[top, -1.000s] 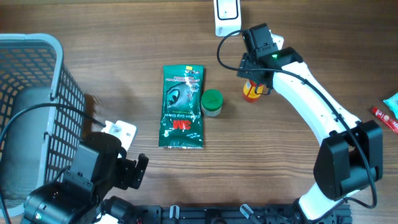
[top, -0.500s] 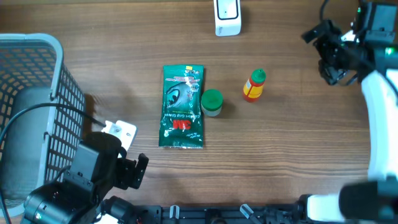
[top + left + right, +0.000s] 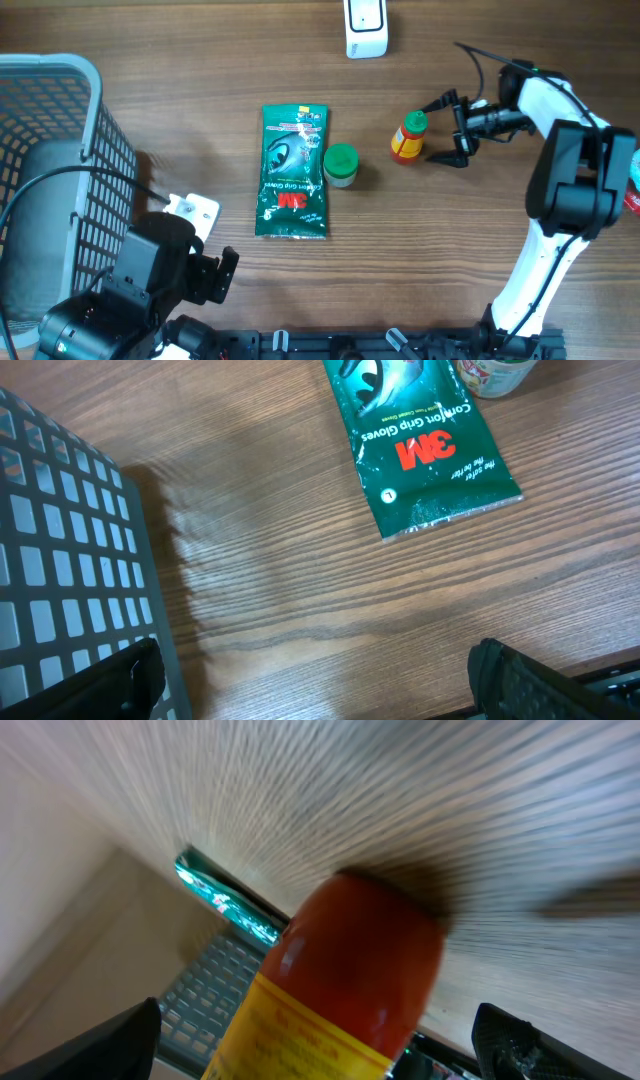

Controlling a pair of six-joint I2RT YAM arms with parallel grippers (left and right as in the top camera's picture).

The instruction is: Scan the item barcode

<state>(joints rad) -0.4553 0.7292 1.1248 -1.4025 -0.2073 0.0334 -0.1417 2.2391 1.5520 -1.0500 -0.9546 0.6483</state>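
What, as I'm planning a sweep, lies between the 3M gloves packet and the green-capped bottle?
A green-lidded jar, close beside the packet, in the overhead view.

top-down overhead; right wrist close on bottle (image 3: pixel 345 975)

A small bottle (image 3: pixel 407 139) with a green cap, red body and yellow label is standing on the wooden counter (image 3: pixel 200 90), right of centre. In the blurred right wrist view, its red base is meeting the wood. A white barcode scanner (image 3: pixel 366 27) is sitting at the counter's far edge, well apart from the bottle and partly cut off.
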